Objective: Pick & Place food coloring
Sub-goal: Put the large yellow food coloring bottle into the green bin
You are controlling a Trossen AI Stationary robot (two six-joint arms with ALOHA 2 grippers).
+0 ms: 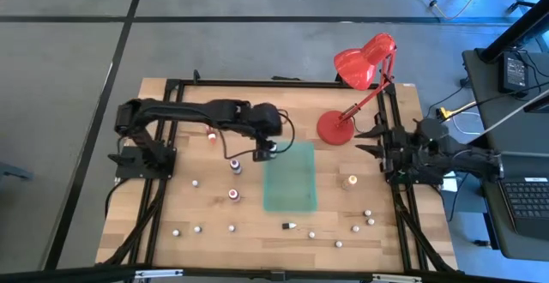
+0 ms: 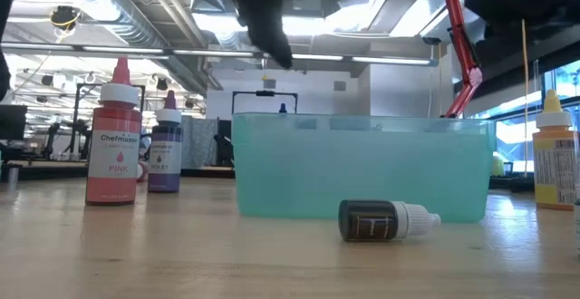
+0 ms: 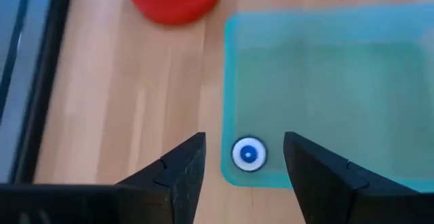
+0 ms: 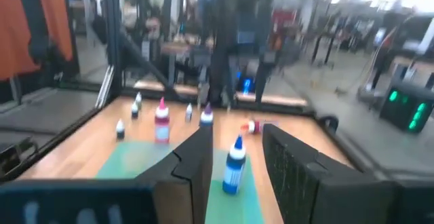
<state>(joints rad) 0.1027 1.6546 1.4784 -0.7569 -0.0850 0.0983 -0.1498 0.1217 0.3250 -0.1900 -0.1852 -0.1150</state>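
The left gripper [image 3: 244, 176] is seen open and empty above a blue bottle [image 3: 248, 154] standing in the far left corner of the green tray [image 1: 290, 199]. The fingers [image 3: 182, 173] are well above its cap; a lateral drift lower down is judged likely to topple it. The right gripper [image 4: 236, 163] waits part-open, empty, at the bench [image 1: 206, 210] edge.
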